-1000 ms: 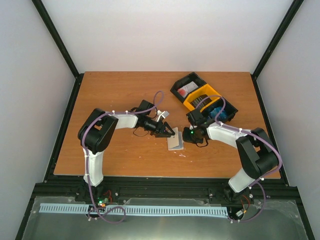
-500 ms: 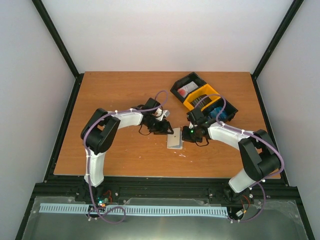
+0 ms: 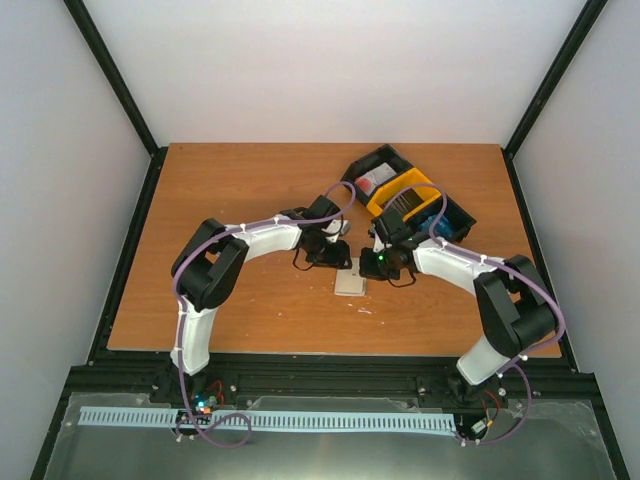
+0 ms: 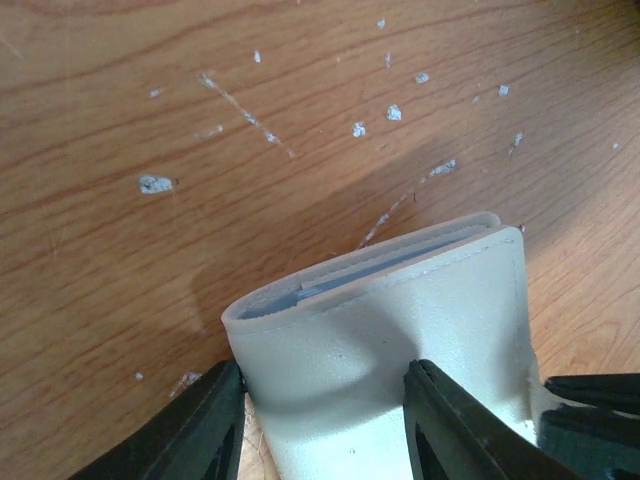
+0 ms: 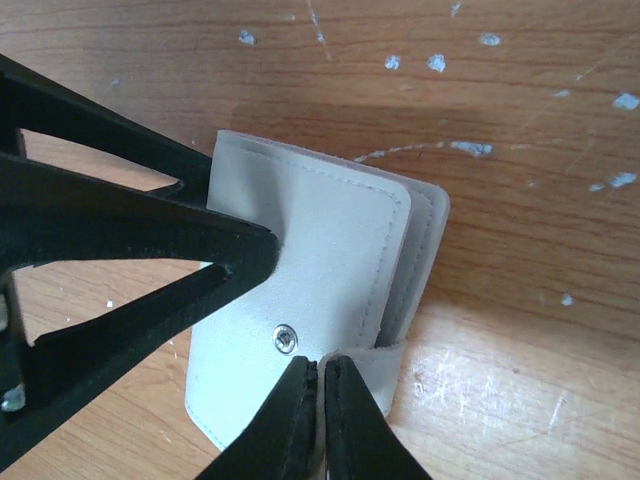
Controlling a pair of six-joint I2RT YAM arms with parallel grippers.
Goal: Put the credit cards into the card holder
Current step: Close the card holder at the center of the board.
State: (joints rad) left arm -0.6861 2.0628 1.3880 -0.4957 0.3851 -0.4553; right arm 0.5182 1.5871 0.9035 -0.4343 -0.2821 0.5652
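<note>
The card holder [image 3: 350, 284] is a beige folded wallet lying flat on the table between both grippers. My left gripper [image 3: 335, 258] is open; in the left wrist view one finger [image 4: 205, 430] is beside the card holder [image 4: 390, 350] and the other [image 4: 460, 420] rests on its face. My right gripper [image 3: 375, 265] is shut on the strap tab of the card holder [image 5: 320, 250], just beside the snap button [image 5: 285, 338]. A blue-grey edge [image 4: 330, 288] shows inside the fold; I cannot tell if it is a card. No credit card shows clearly.
A black bin [image 3: 372, 172] and a yellow bin [image 3: 400, 195] stand at the back right, close behind my right arm, with something blue [image 3: 436, 224] in the adjoining black bin. The left gripper's black finger [image 5: 130, 240] crosses the right wrist view.
My left gripper has come down and reached the card holder's near-left edge. My right gripper has shifted slightly left onto the card holder. The card holder has barely moved.
</note>
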